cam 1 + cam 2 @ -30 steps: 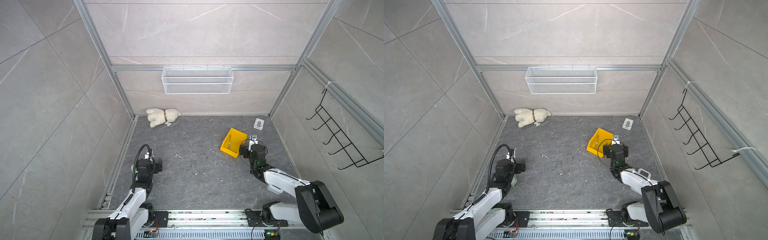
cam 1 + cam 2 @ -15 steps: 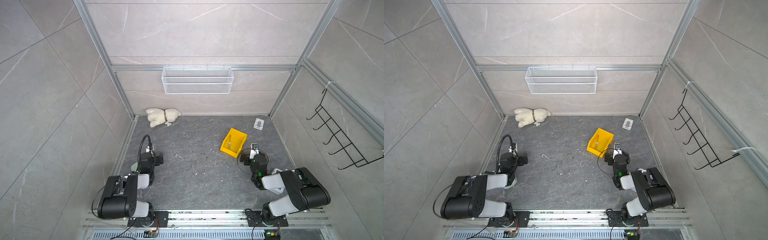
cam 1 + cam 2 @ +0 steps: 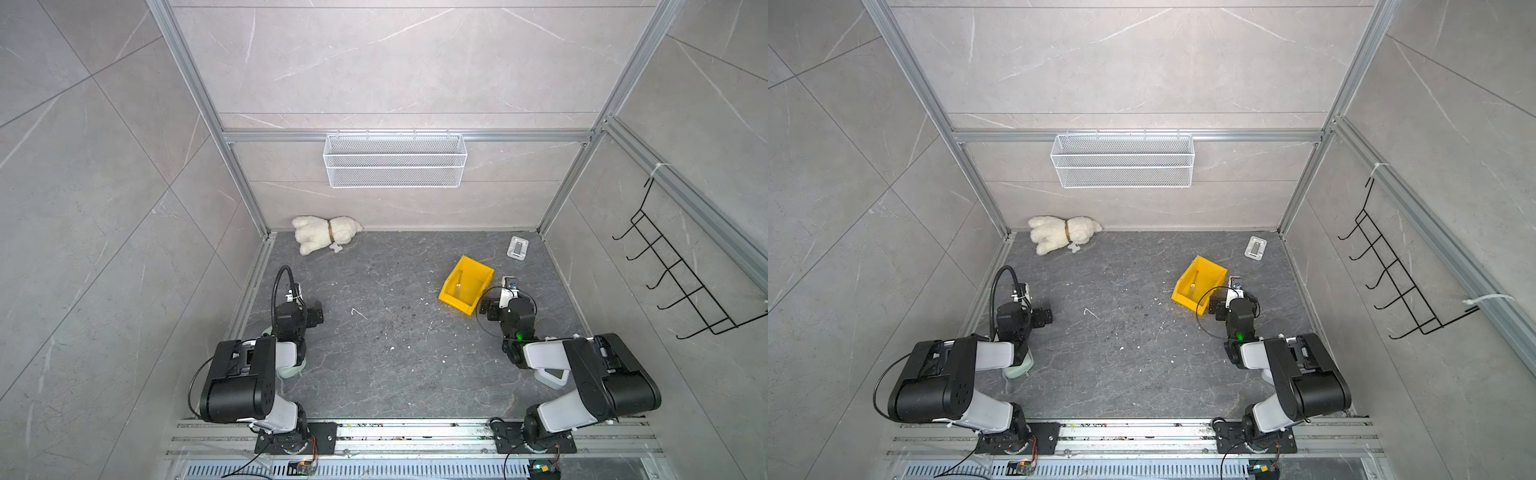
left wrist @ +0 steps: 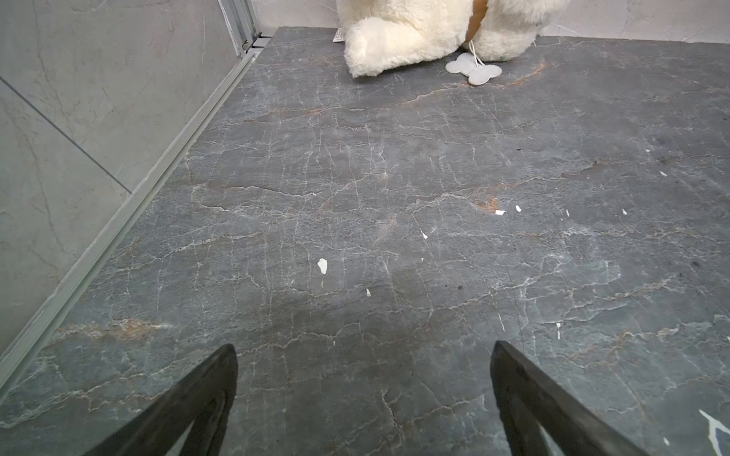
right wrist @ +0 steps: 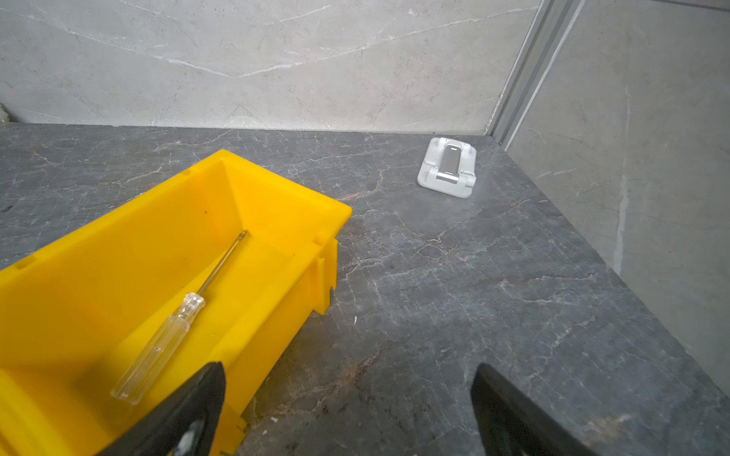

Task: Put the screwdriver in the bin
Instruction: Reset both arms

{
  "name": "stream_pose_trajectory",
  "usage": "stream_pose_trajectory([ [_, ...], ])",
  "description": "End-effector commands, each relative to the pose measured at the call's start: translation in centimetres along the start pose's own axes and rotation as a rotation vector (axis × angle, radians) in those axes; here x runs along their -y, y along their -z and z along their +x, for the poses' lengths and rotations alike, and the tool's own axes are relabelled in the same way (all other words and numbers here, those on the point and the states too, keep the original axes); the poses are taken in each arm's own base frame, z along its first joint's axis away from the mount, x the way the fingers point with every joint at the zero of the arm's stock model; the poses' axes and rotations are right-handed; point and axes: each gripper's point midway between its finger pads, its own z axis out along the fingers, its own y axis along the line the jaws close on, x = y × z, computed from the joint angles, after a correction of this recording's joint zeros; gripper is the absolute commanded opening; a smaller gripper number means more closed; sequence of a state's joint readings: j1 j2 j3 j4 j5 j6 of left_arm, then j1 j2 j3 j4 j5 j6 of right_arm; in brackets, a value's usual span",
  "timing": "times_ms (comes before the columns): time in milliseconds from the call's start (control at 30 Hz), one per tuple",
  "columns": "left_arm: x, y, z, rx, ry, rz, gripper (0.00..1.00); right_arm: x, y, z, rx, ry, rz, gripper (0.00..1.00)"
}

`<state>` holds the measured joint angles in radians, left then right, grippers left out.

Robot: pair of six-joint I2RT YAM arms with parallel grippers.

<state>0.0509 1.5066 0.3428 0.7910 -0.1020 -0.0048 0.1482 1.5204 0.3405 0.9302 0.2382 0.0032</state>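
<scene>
The screwdriver [image 5: 174,327] lies flat inside the yellow bin [image 5: 276,197]. The right tool [image 5: 347,369], spread and empty, sits just beside it, perhaps touching; the left tool [image 4: 363,347] is likewise spread.

readable text: none anywhere, honestly
bin [image 5: 98,256]: plain yellow, no lettering I can make out
screwdriver [image 5: 158,347]: clear handle, no print showing
bone tag [image 4: 474,69] by the plush toy [image 4: 414,31]: looks blank
</scene>
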Motion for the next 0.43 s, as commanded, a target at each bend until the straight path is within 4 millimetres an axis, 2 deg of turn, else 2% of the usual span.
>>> stream_pose_trajectory([
  [0,0.05,-0.06,-2.38,0.079,0.023,0.005,1.00,-0.10,-0.12,0.25,-0.017,-0.006,-0.007,0.99],
  [400,0.02,-0.05,-2.42,0.080,0.023,0.004,1.00,-0.12,-0.16,0.24,-0.019,-0.005,-0.010,0.99],
])
